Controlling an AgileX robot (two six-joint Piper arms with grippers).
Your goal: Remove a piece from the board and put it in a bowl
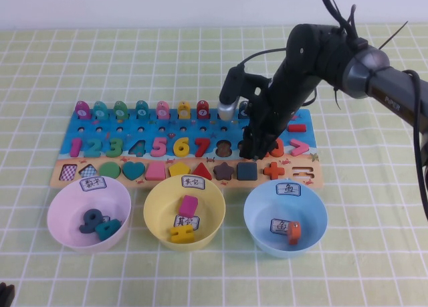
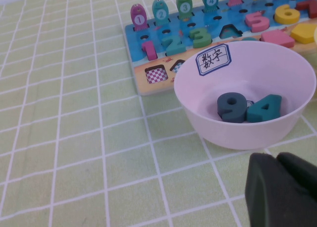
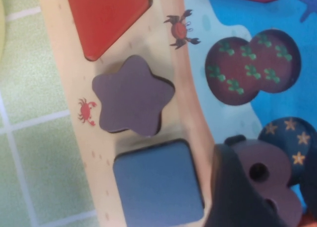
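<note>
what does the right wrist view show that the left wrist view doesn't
Only the right wrist view: the right gripper at the purple 8, lifted beside its empty 8-shaped recess, plus the star and blue square.
Only the left wrist view: the pink bowl holding a 9 and a 4, and the left gripper.
Both: the board.

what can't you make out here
High view: the right tool, over the board, hides the 8 and numerals nearby.
Right wrist view: the 8 is cut by the edge and tool, so any grip is unclear.
Left tool, near the pink bowl: cut off at the frame edge in both views.
</note>
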